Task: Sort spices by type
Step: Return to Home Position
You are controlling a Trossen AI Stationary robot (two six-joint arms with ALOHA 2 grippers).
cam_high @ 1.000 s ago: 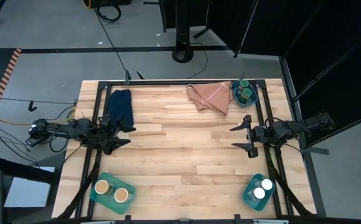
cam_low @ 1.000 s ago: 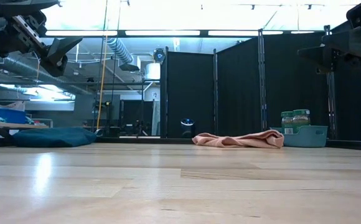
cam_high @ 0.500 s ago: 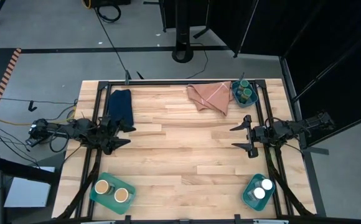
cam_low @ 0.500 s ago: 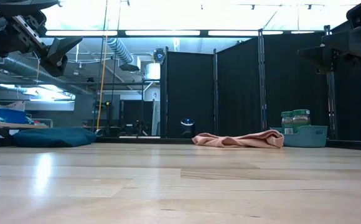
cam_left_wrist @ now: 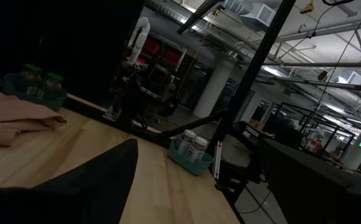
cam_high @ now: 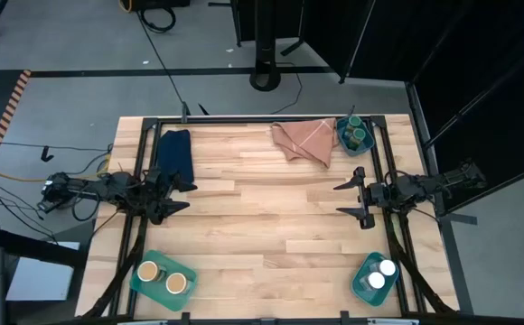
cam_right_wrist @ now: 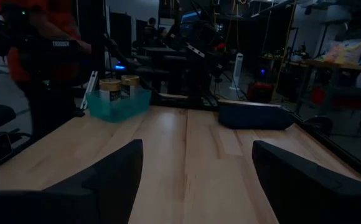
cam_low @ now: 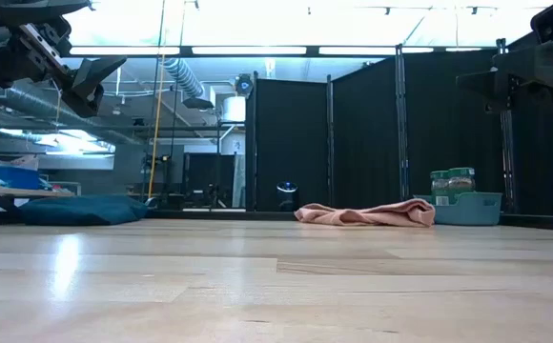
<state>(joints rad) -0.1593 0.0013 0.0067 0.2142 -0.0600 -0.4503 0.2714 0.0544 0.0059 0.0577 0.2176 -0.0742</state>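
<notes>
Glassy, rigid and likely light, six small cylindrical spice jars (cam_high: 177, 283) stand paired by lid colour in three teal plastic bins (cam_high: 162, 277) at table corners, best pinched mid-body; left gripper (cam_high: 179, 193) and right gripper (cam_high: 343, 199) hang wide open.

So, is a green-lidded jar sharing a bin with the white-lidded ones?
No, the white-lidded jars sit alone in the near right bin, while the green-lidded jars stand in the far right bin.
</notes>
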